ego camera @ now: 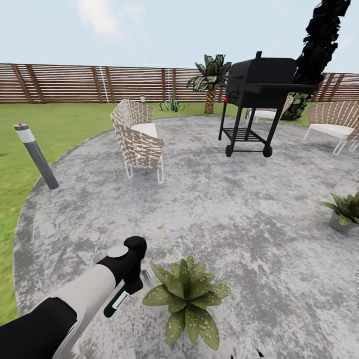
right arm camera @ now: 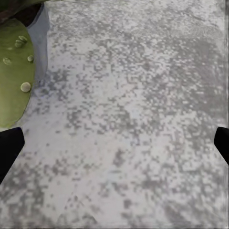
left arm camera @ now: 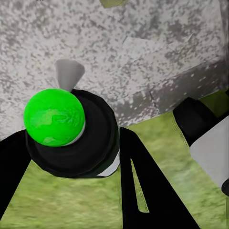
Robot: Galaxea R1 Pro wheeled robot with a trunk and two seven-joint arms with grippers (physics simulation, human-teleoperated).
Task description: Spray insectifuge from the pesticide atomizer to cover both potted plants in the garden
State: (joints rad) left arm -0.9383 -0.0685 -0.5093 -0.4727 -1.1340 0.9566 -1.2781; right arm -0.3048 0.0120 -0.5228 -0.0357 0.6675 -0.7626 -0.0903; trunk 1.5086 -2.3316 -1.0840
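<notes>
As left pincer (ego camera: 130,279) grips atomizer (ego camera: 115,301) | beside speckled plant (ego camera: 187,296)

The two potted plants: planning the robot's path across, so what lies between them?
Only bare grey patio between the speckled plant and the grey-potted plant, in the head view.

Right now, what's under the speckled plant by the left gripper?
Mottled grey patio paving shows all around the speckled plant. Its leaves cover whatever pot or base it sits in, so that can't be seen. The left gripper holds the atomizer beside it.
</notes>
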